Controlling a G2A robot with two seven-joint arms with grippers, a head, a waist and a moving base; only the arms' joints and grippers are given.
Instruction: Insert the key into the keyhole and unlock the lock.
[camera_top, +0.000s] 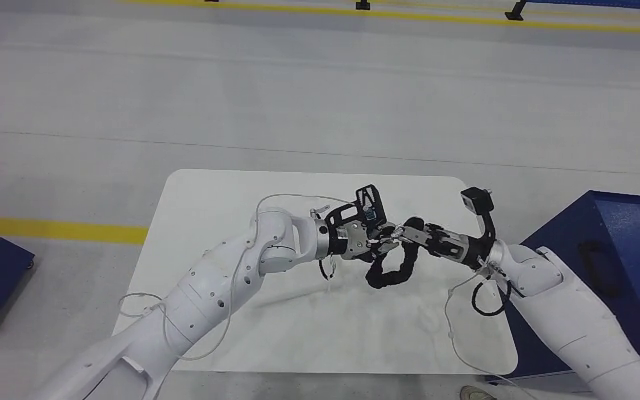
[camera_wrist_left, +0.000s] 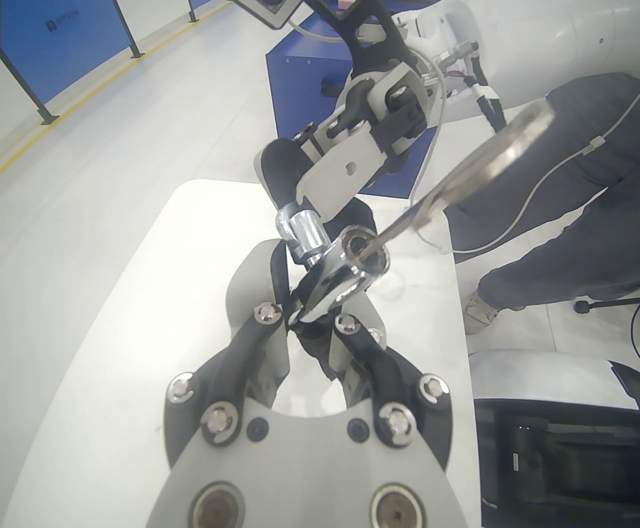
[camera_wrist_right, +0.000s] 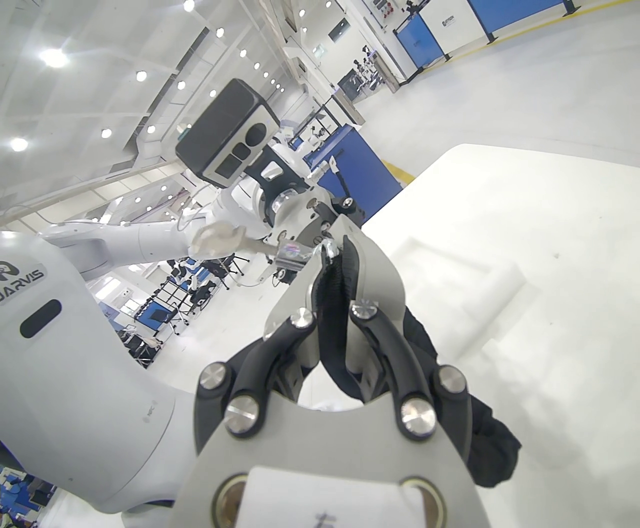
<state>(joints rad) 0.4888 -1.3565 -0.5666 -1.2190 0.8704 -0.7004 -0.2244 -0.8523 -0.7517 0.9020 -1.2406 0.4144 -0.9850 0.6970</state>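
Key (camera_wrist_left: 480, 170) sits with its blade in the keyhole (camera_wrist_left: 361, 248), its head sticking out toward the upper right of the left wrist view with no finger on it. Left gripper (camera_wrist_left: 310, 312) is clamped on the chrome lock (camera_wrist_left: 340, 280) at frame centre, steadying it. Right gripper (camera_wrist_right: 340, 262) is closed on the black cable (camera_top: 392, 272), probably to brace against a turn. Both hang above the table (camera_top: 230, 230).

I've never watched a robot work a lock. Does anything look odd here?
One thing: the key sticks out of the keyhole with no gripper on it. The left gripper clamps the lock and the right gripper the black cable, both held above the table.
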